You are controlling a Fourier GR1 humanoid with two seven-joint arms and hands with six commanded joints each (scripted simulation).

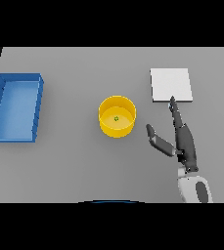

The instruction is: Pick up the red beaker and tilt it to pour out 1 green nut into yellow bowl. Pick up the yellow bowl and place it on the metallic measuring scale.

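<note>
A yellow bowl (117, 116) stands near the table's middle with one small green nut (116, 118) lying in it. To its right and farther back lies the metallic measuring scale (171, 84), a flat pale square. My right hand (184, 139) hovers to the right of the bowl, open, with straight fingers reaching toward the scale's near edge and the thumb spread out toward the bowl. It touches neither the bowl nor holds anything. No red beaker shows in the head view. My left hand is out of sight.
A blue rectangular tray (15, 106) sits at the table's far left, nothing visible inside it.
</note>
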